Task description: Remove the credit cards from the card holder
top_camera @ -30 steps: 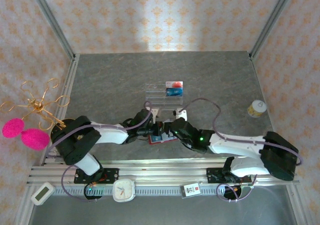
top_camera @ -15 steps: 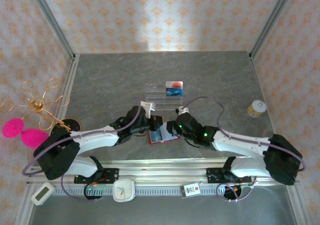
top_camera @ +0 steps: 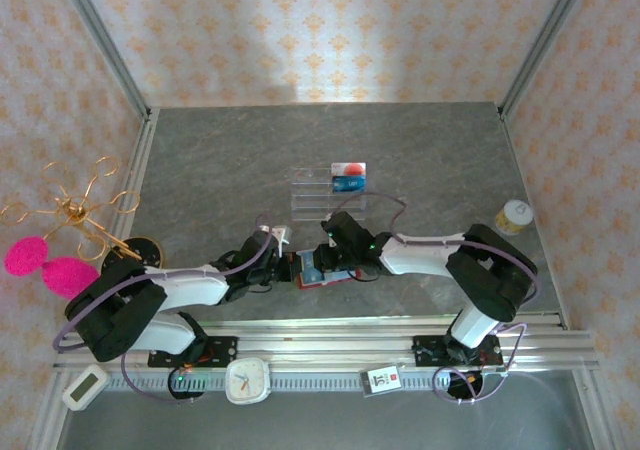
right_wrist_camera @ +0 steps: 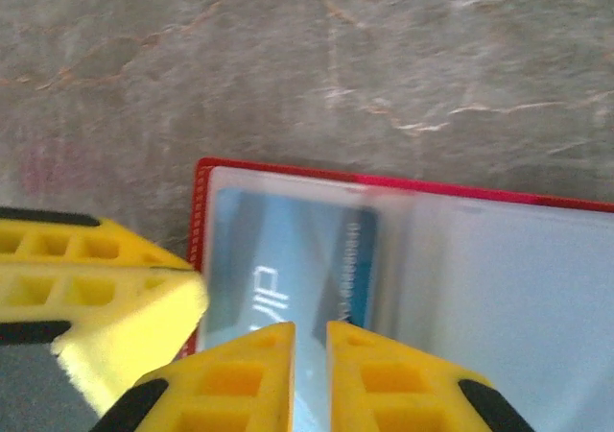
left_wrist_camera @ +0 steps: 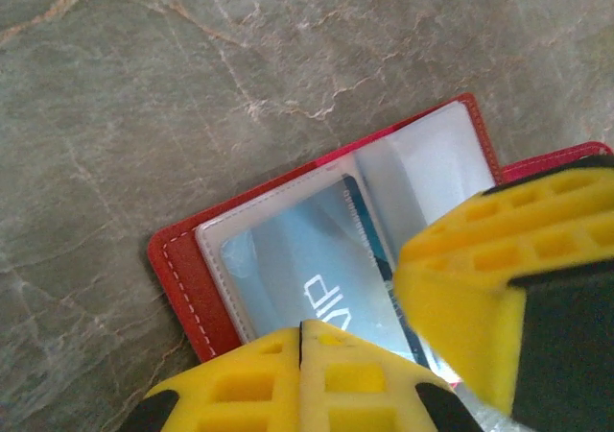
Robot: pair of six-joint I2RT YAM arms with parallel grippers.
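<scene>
Patterned wallpaper closes in a grey marbled bench (top_camera: 200, 160), and from the overhead camera I see both arms folded inward so that they meet near the front middle of it. The card holder (left_wrist_camera: 182, 269) lies there, open and flat, its red cover down and its clear sleeves up. A blue credit card (left_wrist_camera: 288, 259) sits inside the top sleeve, with pale lettering showing through the plastic. My left gripper (left_wrist_camera: 301, 328) has its yellow fingers pressed together with no gap, their tips at the near edge of the sleeve page. My right gripper (right_wrist_camera: 309, 331) comes in from the opposite side, over the same card. Its fingers are drawn in to a narrow slit with pale plastic visible between them, and I cannot tell whether it pinches the sleeve or the card. Each wrist camera shows the other gripper's yellow finger just beside its own. Farther back on the bench, a clear acrylic rack (top_camera: 320, 200) carries two more cards (top_camera: 348, 177), one pale with a red mark and one blue. A small pale jar (top_camera: 514, 216) stands well apart to the right.
</scene>
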